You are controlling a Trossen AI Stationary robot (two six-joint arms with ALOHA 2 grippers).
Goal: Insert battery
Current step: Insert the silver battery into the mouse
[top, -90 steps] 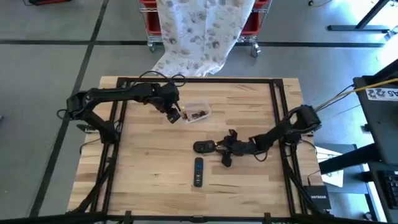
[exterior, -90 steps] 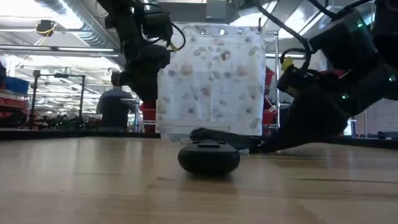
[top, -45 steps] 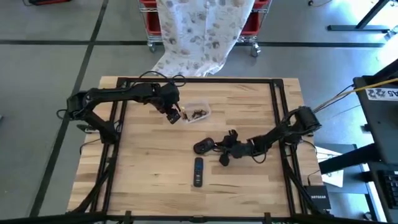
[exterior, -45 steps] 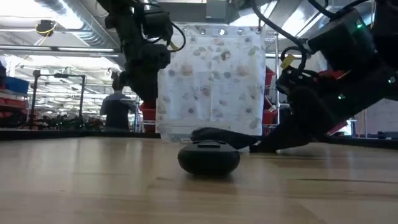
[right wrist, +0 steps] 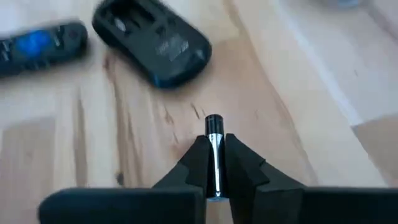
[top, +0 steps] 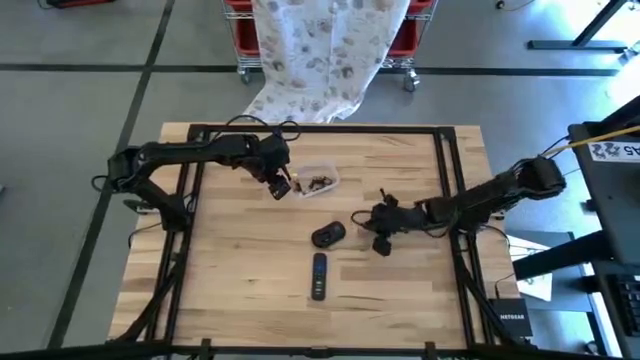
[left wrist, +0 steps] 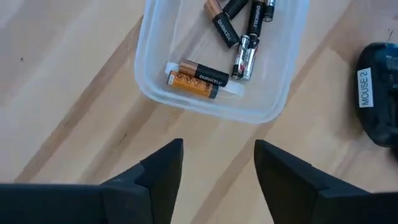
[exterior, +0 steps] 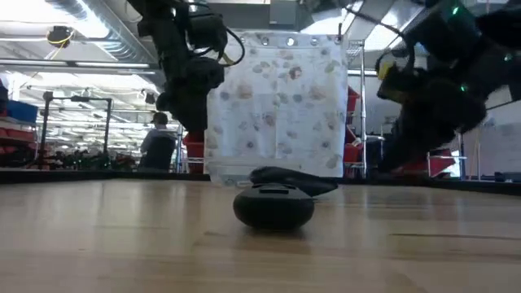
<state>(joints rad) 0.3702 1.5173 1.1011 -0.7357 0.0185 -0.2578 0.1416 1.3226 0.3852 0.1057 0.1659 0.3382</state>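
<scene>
On the wooden tabletop (top: pixel 240 290) the mouse (top: pixel 327 235) lies open. The right tool (top: pixel 379 222) pinches a battery (right wrist: pixel 213 149) near it, which may slip or jam if angled. The left tool (left wrist: pixel 214 163) hangs wide over the battery tub (left wrist: pixel 277 99).

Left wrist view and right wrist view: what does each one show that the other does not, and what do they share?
Only the left wrist view shows the clear tray of batteries and the open left end effector above it. Only the right wrist view shows the right end effector shut on a battery, and the remote. Both show the mouse, belly up in the right wrist view, and the wooden table.
</scene>
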